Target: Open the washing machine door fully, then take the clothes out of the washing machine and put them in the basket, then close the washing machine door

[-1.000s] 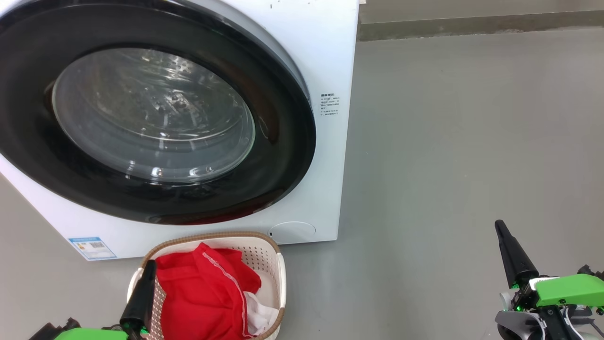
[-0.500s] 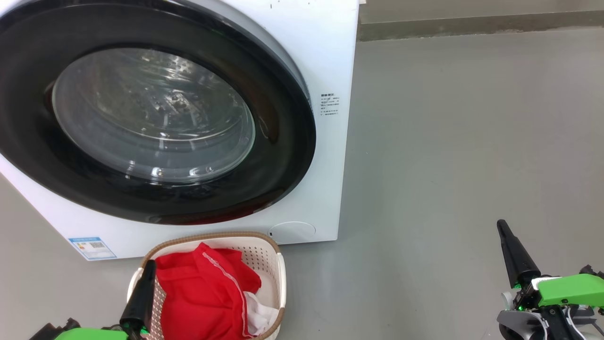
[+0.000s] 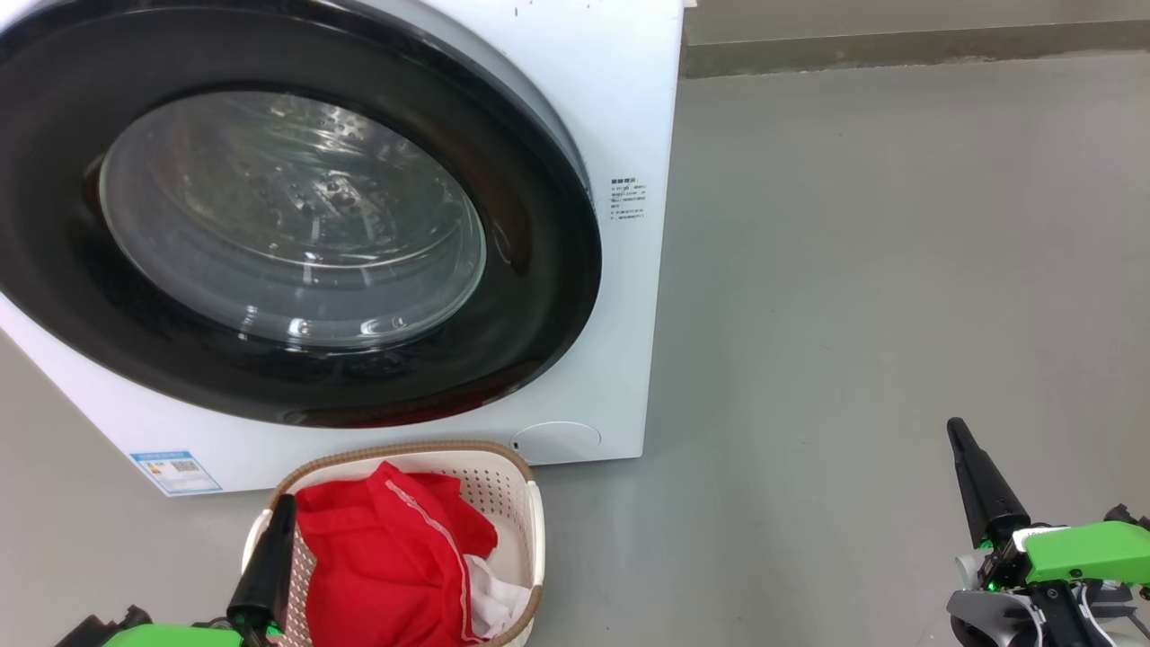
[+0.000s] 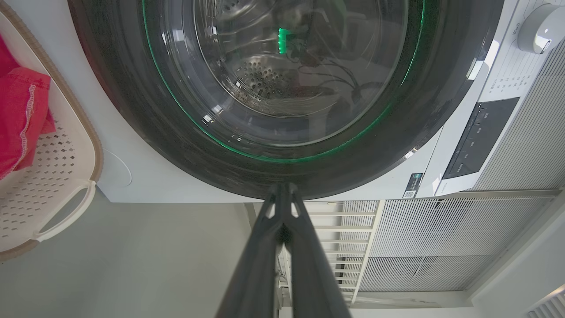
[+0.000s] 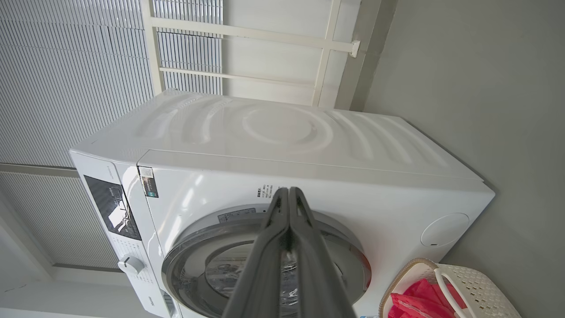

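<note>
The white washing machine (image 3: 629,108) stands ahead with its round black-rimmed washing machine door (image 3: 539,270) lying flat against the front; through the glass I see bare steel drum. On the floor just below the door sits the cream basket (image 3: 521,503), and the red clothes (image 3: 377,557) with white trim lie inside it. My left gripper (image 3: 286,503) is shut, held in the air well above the basket, its fingers (image 4: 282,207) pressed together. Far out in the air over the bare floor to the right, my right gripper (image 3: 956,429) is also shut with nothing in it, and its view looks back at the machine (image 5: 287,137).
Grey floor (image 3: 853,270) spreads wide to the right of the machine. A low kerb (image 3: 898,49) runs along the back. White slatted screens (image 4: 441,243) stand behind and beside the machine. The control panel and knob (image 4: 540,31) sit on the machine's upper front.
My right gripper has not moved. Door, basket, clothes and left gripper look the same.
</note>
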You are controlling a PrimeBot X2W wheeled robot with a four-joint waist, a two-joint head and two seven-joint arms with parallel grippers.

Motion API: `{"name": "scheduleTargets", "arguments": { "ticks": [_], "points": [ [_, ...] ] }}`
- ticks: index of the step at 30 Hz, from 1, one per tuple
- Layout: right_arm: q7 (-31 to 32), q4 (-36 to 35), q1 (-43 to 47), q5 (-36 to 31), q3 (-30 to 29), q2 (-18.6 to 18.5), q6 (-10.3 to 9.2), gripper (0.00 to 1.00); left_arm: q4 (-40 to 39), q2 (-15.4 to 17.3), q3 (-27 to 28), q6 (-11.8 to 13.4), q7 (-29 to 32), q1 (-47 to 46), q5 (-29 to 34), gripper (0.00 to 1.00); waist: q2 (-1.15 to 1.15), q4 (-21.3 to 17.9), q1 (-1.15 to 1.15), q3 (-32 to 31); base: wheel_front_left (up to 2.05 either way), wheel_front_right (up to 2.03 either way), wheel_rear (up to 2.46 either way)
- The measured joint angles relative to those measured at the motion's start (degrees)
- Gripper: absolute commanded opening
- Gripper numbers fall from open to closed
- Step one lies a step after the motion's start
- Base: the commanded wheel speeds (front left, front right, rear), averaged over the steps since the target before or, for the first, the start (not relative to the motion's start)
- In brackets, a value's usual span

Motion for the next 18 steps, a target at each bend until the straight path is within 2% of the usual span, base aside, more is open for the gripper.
{"name": "scheduleTargets", "arguments": {
  "ticks": [18],
  "points": [
    [0.25,0.00,0.00,-0.32,-0.19,0.10,0.00,0.00,0.01,-0.02,0.16,0.00,0.01,0.00,0.10,0.00,0.00,0.00,0.00,0.00,0.00,0.00,0.00]
  ]
}}
